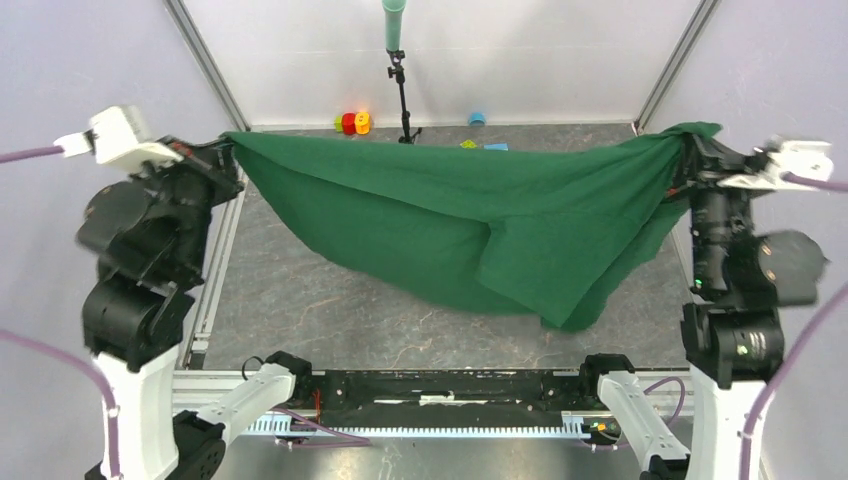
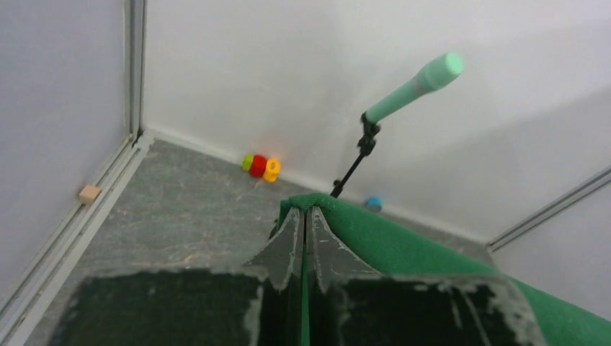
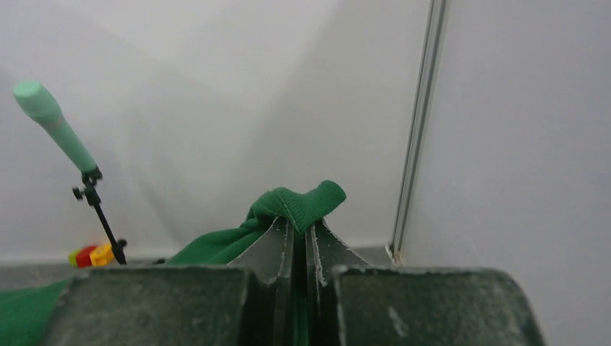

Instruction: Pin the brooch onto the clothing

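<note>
The clothing [image 1: 480, 215], a dark green T-shirt, hangs stretched in the air between my two arms and sags toward the table in the middle. My left gripper [image 1: 228, 143] is shut on its left corner; in the left wrist view the green clothing [image 2: 403, 241] runs between the closed fingers of the left gripper [image 2: 305, 210]. My right gripper [image 1: 688, 150] is shut on the right corner, where a bunched fold of the clothing [image 3: 302, 203] sticks out past the tips of the right gripper [image 3: 299, 225]. The brooch is out of view.
A black stand with a mint green microphone [image 1: 396, 25] rises at the back wall. Coloured toy blocks [image 1: 354, 123] lie left of it, a blue piece [image 1: 477, 119] to its right. Small bits [image 1: 482, 145] peek over the shirt's top edge. A tan block [image 2: 89, 193] sits by the left rail.
</note>
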Action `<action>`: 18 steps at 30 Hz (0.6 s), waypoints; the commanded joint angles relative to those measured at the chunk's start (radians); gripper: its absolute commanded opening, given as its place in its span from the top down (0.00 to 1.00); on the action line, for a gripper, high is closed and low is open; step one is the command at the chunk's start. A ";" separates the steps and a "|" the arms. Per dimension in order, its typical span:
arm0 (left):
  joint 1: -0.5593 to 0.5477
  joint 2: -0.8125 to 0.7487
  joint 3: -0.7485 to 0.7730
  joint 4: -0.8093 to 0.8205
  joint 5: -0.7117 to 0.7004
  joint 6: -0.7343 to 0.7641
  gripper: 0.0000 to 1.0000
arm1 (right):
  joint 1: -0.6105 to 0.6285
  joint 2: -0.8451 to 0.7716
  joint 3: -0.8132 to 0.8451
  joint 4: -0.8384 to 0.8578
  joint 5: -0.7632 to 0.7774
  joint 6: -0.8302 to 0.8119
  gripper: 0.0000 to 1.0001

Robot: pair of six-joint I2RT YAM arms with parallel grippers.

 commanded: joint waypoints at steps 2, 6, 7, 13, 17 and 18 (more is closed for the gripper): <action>0.017 0.165 -0.075 -0.012 0.024 0.063 0.98 | -0.004 0.142 -0.111 0.009 0.011 -0.013 1.00; 0.045 0.189 -0.078 0.009 0.063 0.057 0.98 | -0.003 0.188 -0.126 0.011 -0.006 -0.007 1.00; 0.048 0.188 -0.077 0.009 0.066 0.058 0.98 | -0.005 0.183 -0.129 0.014 -0.011 -0.004 1.00; 0.055 0.107 -0.136 0.054 0.042 0.088 0.98 | -0.004 0.122 -0.130 0.029 -0.006 0.004 1.00; 0.055 0.016 -0.187 0.088 0.042 0.123 0.98 | -0.004 0.053 -0.111 0.014 -0.022 -0.009 1.00; 0.056 -0.006 -0.191 0.093 0.053 0.146 0.98 | -0.004 0.032 -0.105 0.014 -0.037 -0.018 1.00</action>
